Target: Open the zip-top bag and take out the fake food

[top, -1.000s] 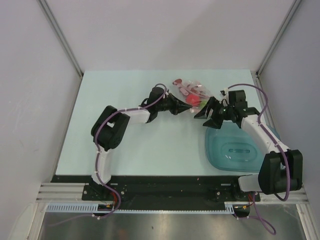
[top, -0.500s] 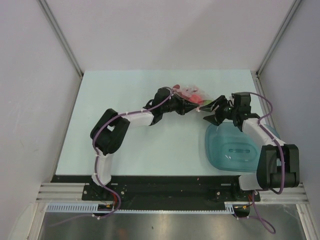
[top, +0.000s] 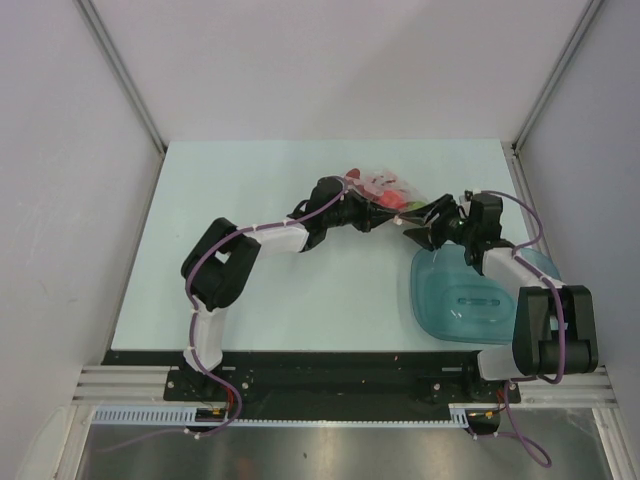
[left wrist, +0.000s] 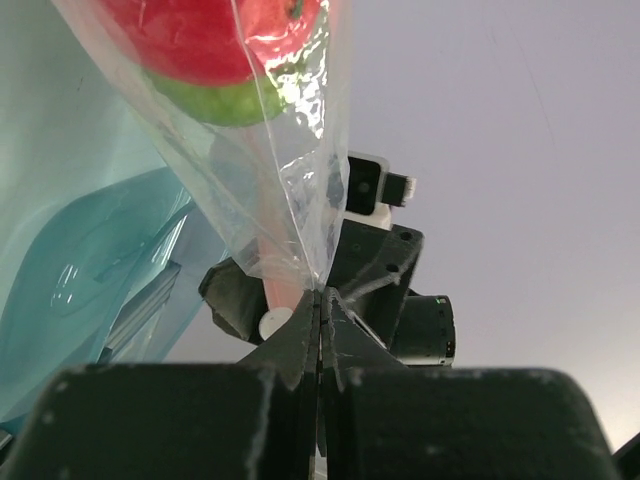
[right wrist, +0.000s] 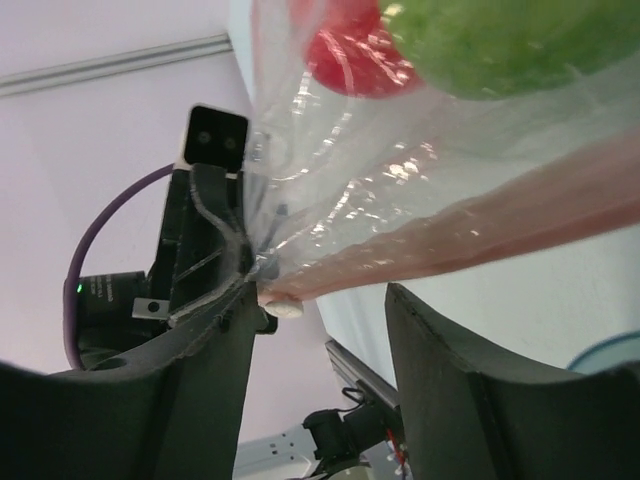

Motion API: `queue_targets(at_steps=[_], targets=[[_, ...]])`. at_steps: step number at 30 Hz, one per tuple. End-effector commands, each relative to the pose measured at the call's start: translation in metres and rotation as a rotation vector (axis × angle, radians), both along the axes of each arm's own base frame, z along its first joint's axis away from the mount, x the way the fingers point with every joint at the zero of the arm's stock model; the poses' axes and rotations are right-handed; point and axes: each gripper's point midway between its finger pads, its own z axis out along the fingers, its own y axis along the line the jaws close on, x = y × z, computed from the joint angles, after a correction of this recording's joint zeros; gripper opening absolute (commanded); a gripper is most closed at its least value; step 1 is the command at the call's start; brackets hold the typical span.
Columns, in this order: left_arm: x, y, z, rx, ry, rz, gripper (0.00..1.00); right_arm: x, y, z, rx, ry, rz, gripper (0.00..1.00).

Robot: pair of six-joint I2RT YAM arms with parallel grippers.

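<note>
The bag (top: 385,190) hangs in the upper middle of the top view, between the two arms. The left gripper (left wrist: 318,303) is squeezed tight on one thin edge of it. The right gripper (right wrist: 320,320) is partly open and holds nothing; the pink strip (right wrist: 470,230) lies across its gap. A red fruit (right wrist: 350,55) and a green ball (right wrist: 500,45) sit inside. I think the right gripper should bite the other side near the strip. Then both should pull apart slowly.

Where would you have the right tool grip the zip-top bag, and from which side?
The pinkish zip strip of the zip-top bag, from the tray side, opposite the left tool: the strip runs across between the open fingers of the right tool.
</note>
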Motion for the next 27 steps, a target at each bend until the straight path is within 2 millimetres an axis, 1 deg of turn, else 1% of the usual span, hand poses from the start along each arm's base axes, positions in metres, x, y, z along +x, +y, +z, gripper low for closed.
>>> queue_targets(at_steps=[1,6,8,9,10,11,13,15,18,21,22,24,25,27], targets=[[-0.007,-0.004,0.031,-0.034,0.021,-0.001,0.00,0.006,0.004,0.032,0.010,-0.238,0.065,0.61],[-0.009,-0.003,0.028,-0.027,0.035,-0.011,0.00,0.003,0.004,0.045,0.013,-0.350,0.085,0.66],[-0.011,-0.004,0.026,-0.023,0.039,-0.022,0.00,0.002,0.006,0.038,0.026,-0.341,0.102,0.65],[-0.012,-0.004,0.027,-0.022,0.038,-0.024,0.00,0.002,0.007,0.040,0.029,-0.362,0.105,0.65],[-0.012,-0.004,0.027,-0.023,0.040,-0.024,0.00,-0.002,0.008,0.032,0.052,-0.333,0.105,0.65],[-0.012,-0.004,0.027,-0.023,0.042,-0.025,0.00,-0.001,0.008,0.040,0.061,-0.386,0.105,0.65],[-0.012,-0.003,0.029,-0.020,0.038,-0.025,0.00,-0.003,0.011,0.035,0.080,-0.379,0.109,0.65],[-0.013,-0.004,0.028,-0.018,0.040,-0.030,0.00,-0.003,0.015,0.038,0.090,-0.401,0.119,0.63],[-0.014,-0.004,0.026,-0.022,0.046,-0.037,0.00,-0.004,0.015,0.037,0.111,-0.400,0.105,0.56],[-0.015,-0.005,0.026,-0.022,0.045,-0.042,0.00,-0.005,0.012,0.032,0.135,-0.368,0.076,0.44],[-0.014,-0.005,0.027,-0.023,0.042,-0.041,0.00,-0.005,0.010,0.035,0.143,-0.376,0.064,0.38],[-0.014,-0.005,0.025,-0.021,0.044,-0.042,0.00,-0.008,0.006,0.031,0.163,-0.350,0.034,0.36],[-0.014,-0.006,0.025,-0.022,0.044,-0.047,0.00,-0.009,0.006,0.032,0.170,-0.351,0.032,0.31],[-0.015,-0.005,0.024,-0.020,0.045,-0.049,0.00,-0.013,0.006,0.032,0.174,-0.347,0.029,0.28]])
